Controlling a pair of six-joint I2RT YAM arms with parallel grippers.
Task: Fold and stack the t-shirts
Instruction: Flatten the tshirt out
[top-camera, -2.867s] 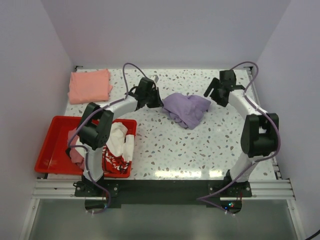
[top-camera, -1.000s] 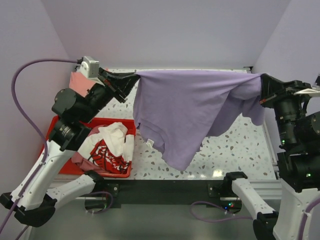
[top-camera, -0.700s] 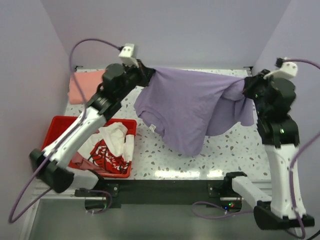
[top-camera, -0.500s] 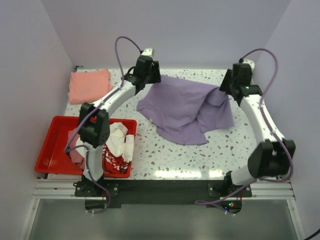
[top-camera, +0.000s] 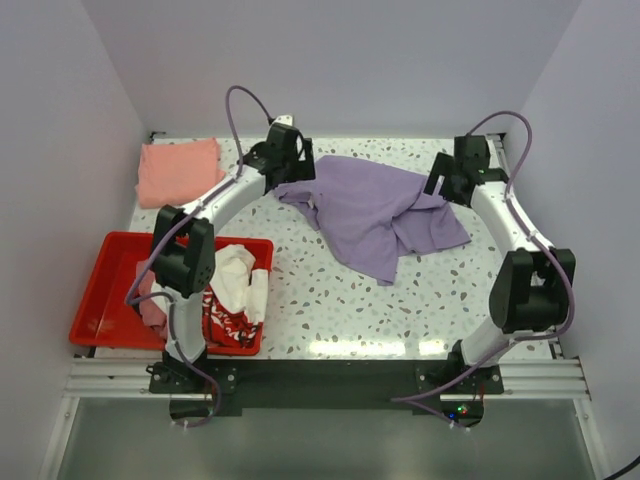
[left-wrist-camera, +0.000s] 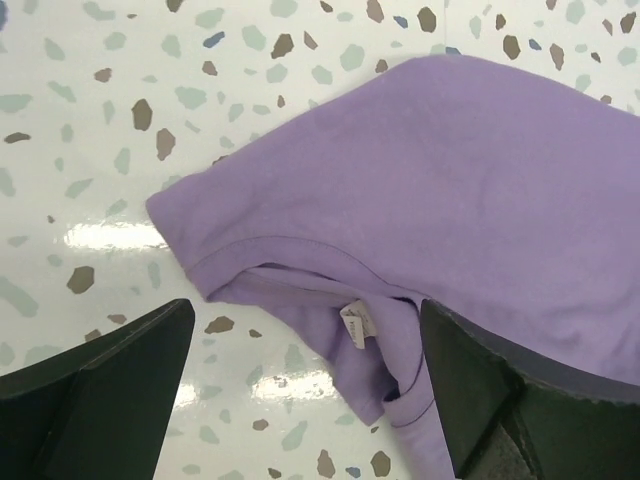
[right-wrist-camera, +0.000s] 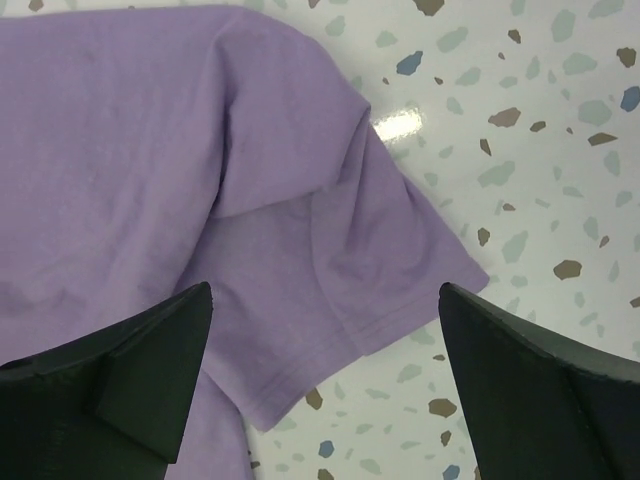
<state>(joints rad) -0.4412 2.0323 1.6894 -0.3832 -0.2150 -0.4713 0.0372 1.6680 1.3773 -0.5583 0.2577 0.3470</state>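
Observation:
The lavender-purple t-shirt (top-camera: 375, 210) lies rumpled on the table at the back middle, partly spread with folds on its right side. My left gripper (top-camera: 297, 178) hovers open over its left end. In the left wrist view the collar with its white label (left-wrist-camera: 357, 325) lies between the spread fingers of the left gripper (left-wrist-camera: 306, 320). My right gripper (top-camera: 440, 186) is open above the shirt's right end, and a sleeve (right-wrist-camera: 400, 260) lies below the right gripper (right-wrist-camera: 325, 300). Neither holds cloth. A folded salmon-pink t-shirt (top-camera: 180, 170) sits at the back left.
A red tray (top-camera: 105, 300) at the front left holds a white t-shirt with red print (top-camera: 235, 290) and a dusty pink one (top-camera: 150, 300). Walls close in the back and both sides. Bare speckled tabletop (top-camera: 340, 310) stretches in front of the lavender shirt.
Both arms came down from holding the lavender shirt stretched in the air, laid it on the table, and both grippers opened and let it go.

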